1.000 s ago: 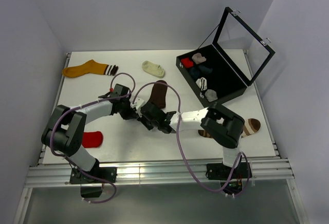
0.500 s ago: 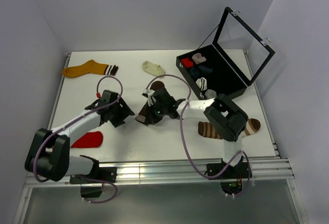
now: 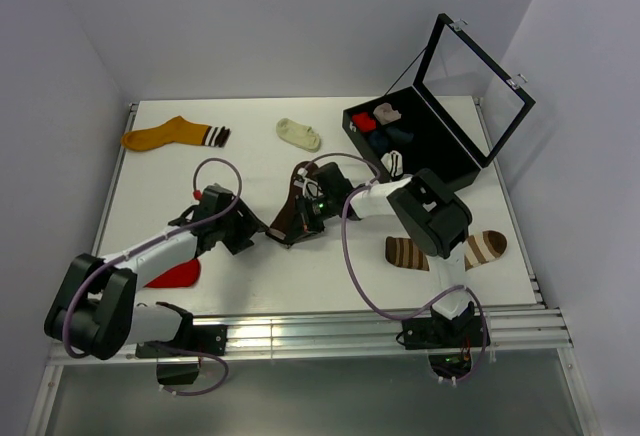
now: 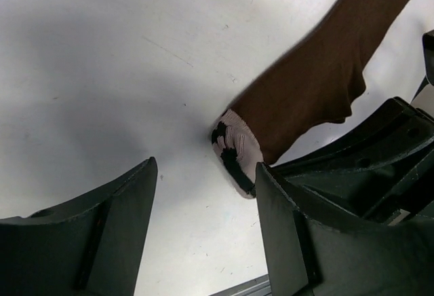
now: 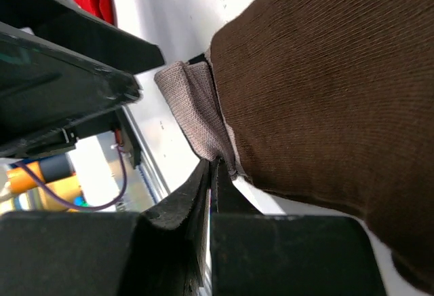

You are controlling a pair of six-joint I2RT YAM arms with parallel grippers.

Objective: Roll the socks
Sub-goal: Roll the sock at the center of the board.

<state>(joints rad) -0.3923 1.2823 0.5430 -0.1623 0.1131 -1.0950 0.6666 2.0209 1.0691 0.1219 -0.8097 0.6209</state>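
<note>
The brown sock [image 4: 319, 72] is barely begun. It lies flat, left of the black case [image 3: 445, 151] and nearer the arms, with only its cuff [image 5: 190, 102] folded over. Bundles [image 3: 385, 116] sit in the case. A red sock [image 3: 180, 273], a cream sock [image 3: 298, 133], a mustard sock [image 3: 160, 137] and a striped sock [image 3: 408, 253] lie loose outside it, unrolled.

The right wrist view shows what the top view hides: the right gripper [image 5: 211, 174] is clamped on the cuff. The left wrist view shows the left gripper [image 4: 203, 221] spread wide and empty, just beside that cuff.
</note>
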